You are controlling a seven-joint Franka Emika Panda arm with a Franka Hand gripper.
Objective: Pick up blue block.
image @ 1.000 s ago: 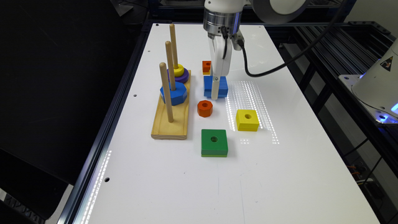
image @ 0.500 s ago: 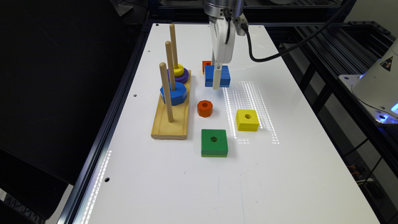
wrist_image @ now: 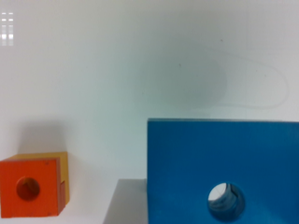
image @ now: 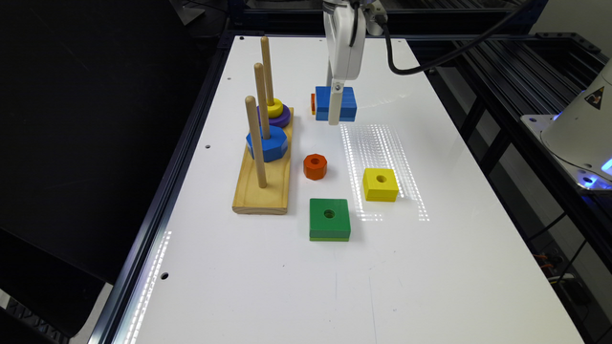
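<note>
The blue block is a flat square piece with a round centre hole. It hangs level above the white table toward the far end, with my gripper shut on it from above. In the wrist view the blue block looms large and close, and the table lies well below it and through its hole. The white gripper body reaches straight down from the top edge of the exterior view.
A small orange square block lies just beside the lifted one. A wooden peg stand carries a blue octagon and yellow and purple rings. Nearer lie an orange octagon, a yellow block and a green square.
The gripper has risen steadily with the blue block in it, lifting the block off the table. The other pieces have not moved.
</note>
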